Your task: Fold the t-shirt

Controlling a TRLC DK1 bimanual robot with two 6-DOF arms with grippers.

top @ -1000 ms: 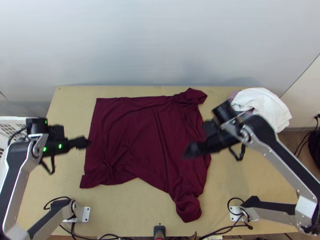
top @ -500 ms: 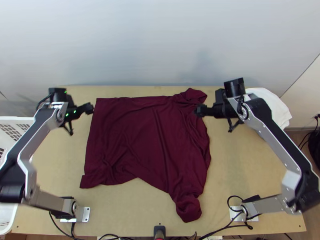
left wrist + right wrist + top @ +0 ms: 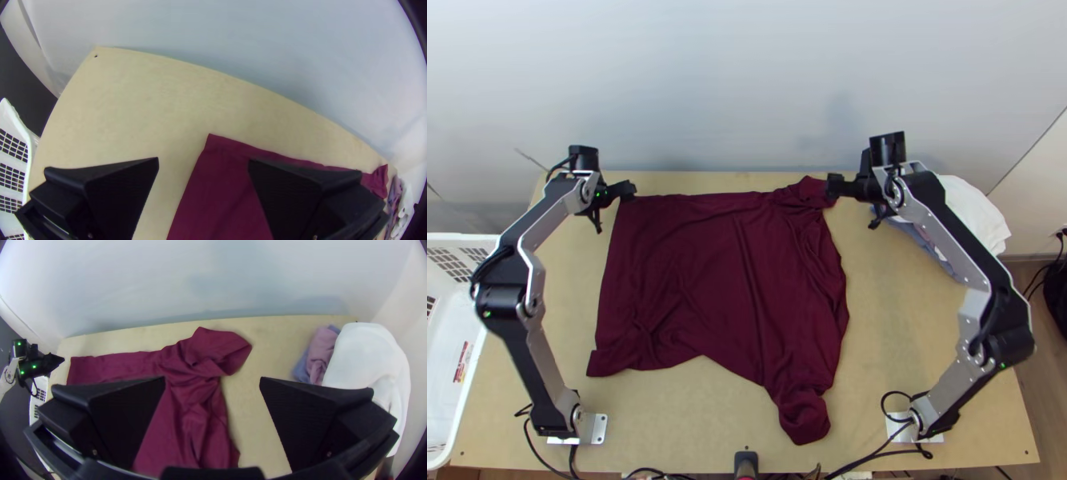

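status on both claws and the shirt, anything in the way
Both claws open, over the t-shirt's far corners; shirt spread, wrinkled, one sleeve bunched toward near edge; nothing seen blocking.

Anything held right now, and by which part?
Nothing held. The left tool is open near the far left corner of the t-shirt; the right tool is open near its bunched far right end.

Maroon t-shirt (image 3: 699,280), one; white basket (image 3: 445,336), one; table (image 3: 707,420), one; robot arms, two, left arm (image 3: 537,364) and right arm (image 3: 947,392); heaped cloths (image 3: 367,358), at least three.
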